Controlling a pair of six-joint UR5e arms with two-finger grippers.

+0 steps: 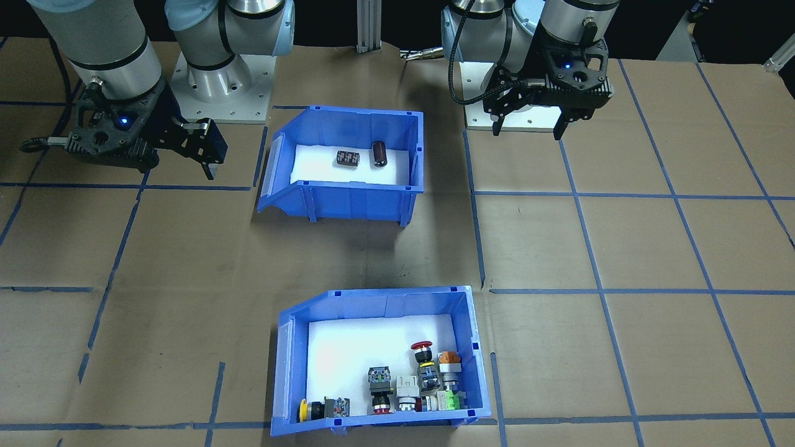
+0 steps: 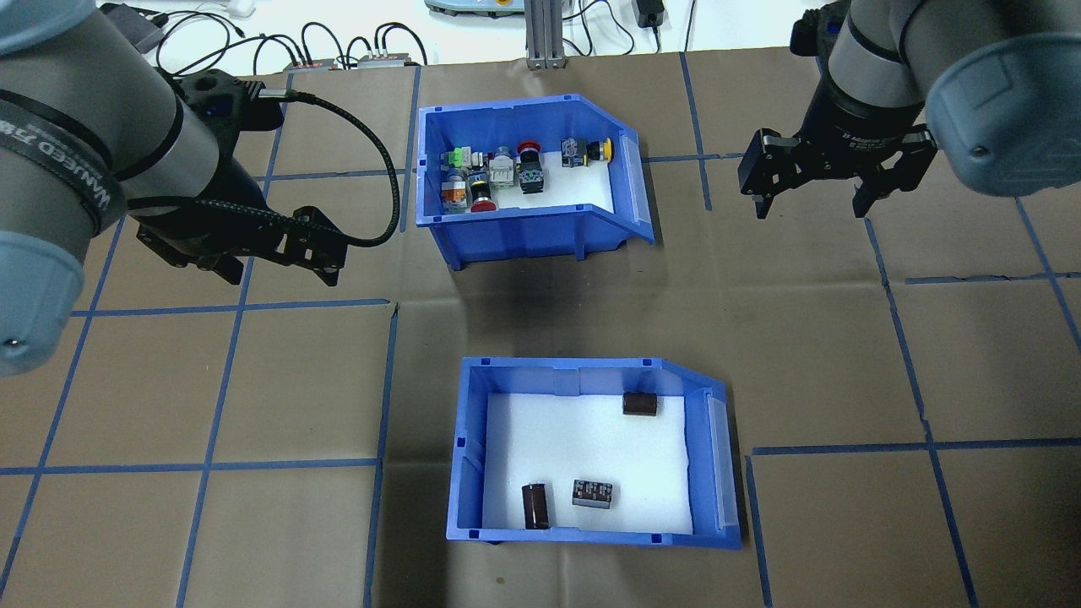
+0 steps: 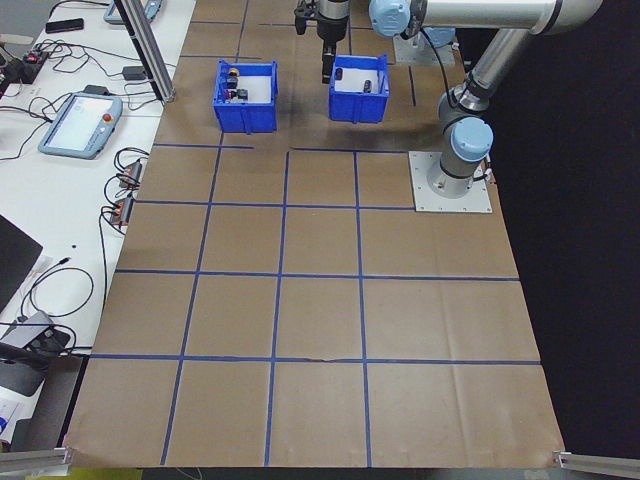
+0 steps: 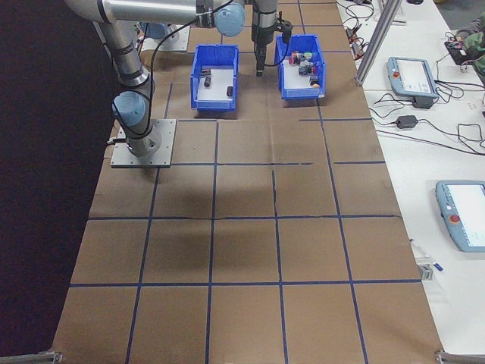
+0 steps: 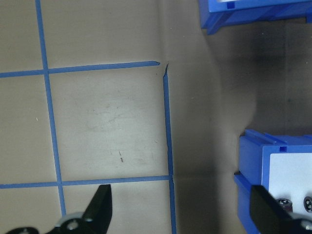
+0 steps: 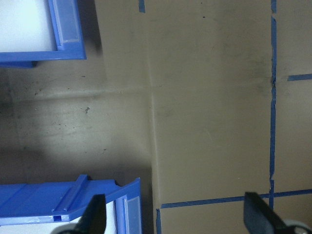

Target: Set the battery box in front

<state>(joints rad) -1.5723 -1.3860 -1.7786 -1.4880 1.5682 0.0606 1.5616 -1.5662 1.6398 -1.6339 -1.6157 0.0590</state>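
We see the battery box (image 2: 591, 532), a blue bin with a sloped-cut side and white foam liner (image 2: 583, 439), holding two dark cylinders (image 2: 535, 505) and a small rectangular block. It sits on the table (image 2: 211, 388) on the robot's side, with the switch bin (image 2: 540, 224) beyond it. Our left gripper (image 2: 274, 266) and right gripper (image 2: 815, 203) hover well apart from it on either side, jaws spread wide, both empty and touching nothing.
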